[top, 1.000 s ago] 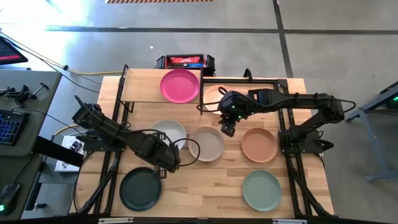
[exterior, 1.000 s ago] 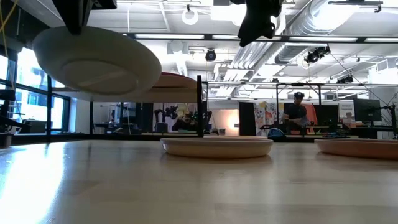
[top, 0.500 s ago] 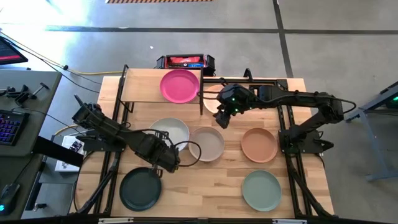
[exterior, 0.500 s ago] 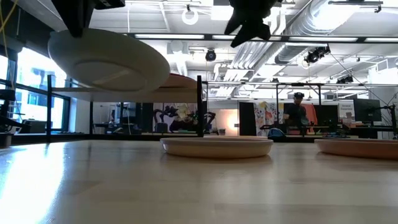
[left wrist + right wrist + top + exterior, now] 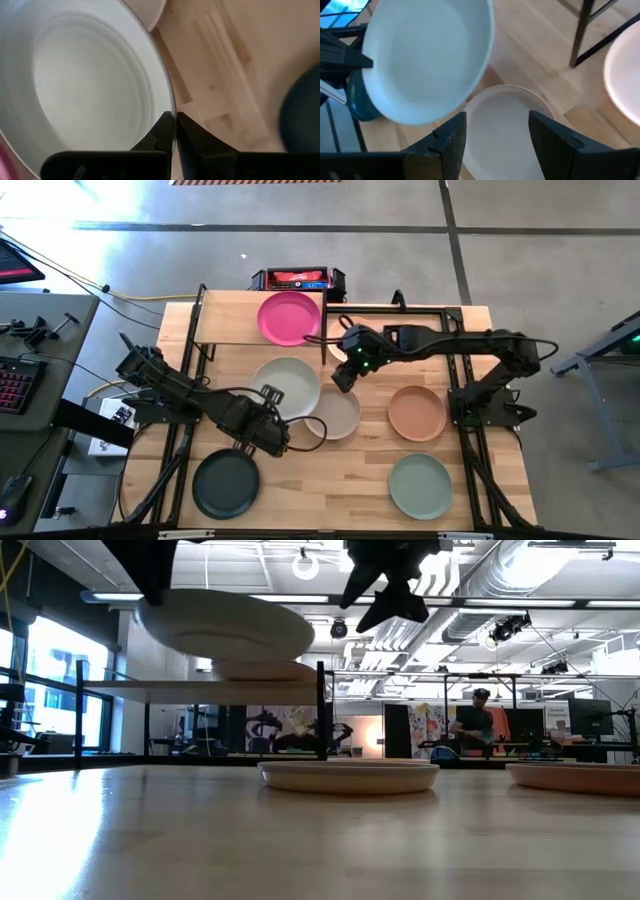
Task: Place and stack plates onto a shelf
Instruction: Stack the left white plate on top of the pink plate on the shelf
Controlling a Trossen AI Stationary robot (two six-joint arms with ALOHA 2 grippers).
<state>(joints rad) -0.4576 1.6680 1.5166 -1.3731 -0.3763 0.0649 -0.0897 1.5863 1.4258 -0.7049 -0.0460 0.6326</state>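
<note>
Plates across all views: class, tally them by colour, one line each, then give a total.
magenta plate: 1
peach plate: 1
off-white plate: 1
beige plate: 1
terracotta plate: 1
sage green plate: 1
dark green plate: 1
Total: 7

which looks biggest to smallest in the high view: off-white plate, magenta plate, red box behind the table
1. Off-white plate, held above the table, so nearer the camera.
2. Magenta plate, close in size.
3. Red box, clearly smallest.

Overhead downward, tabletop level (roomward), wrists close, sharing off-white plate (image 5: 287,386)
</note>
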